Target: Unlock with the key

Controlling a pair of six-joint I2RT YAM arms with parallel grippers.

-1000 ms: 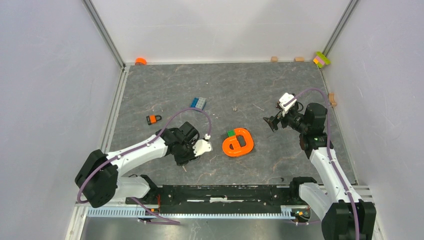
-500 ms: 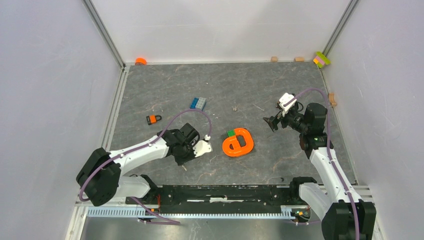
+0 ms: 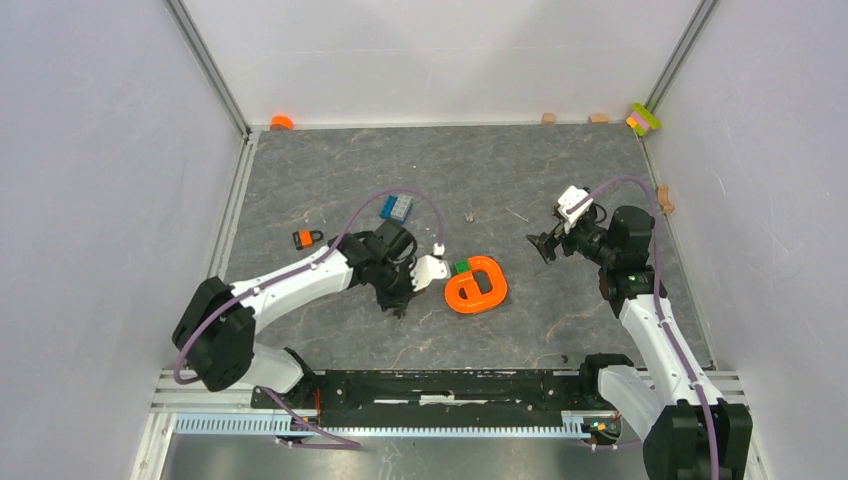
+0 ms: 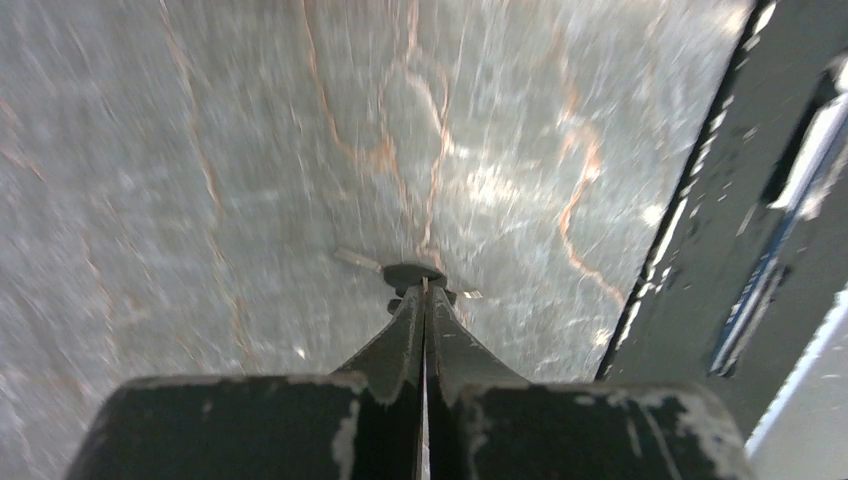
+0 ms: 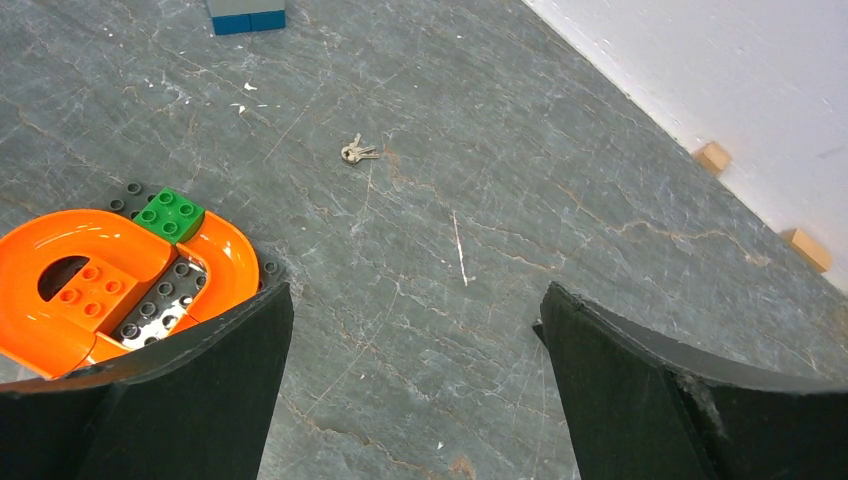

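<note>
In the left wrist view my left gripper [image 4: 424, 290] is shut, its tips pinching the black head of the tiny key [image 4: 414, 272]. A thin silvery blade sticks out to the left of the head. In the top view the left gripper [image 3: 399, 306] points down at the floor, just left of the orange ring-shaped piece [image 3: 476, 285]. The small orange padlock [image 3: 307, 238] with a black shackle lies on the floor far to the left. My right gripper [image 3: 543, 245] is open and empty above bare floor, as the right wrist view [image 5: 415, 300] shows.
The orange ring-shaped piece [image 5: 100, 290] carries a green brick [image 5: 170, 215]. A blue brick [image 3: 396, 206] lies behind the left arm. A small silvery key bunch [image 5: 355, 151] lies on the floor. The black rail [image 4: 720, 250] runs along the near edge. Small blocks line the back wall.
</note>
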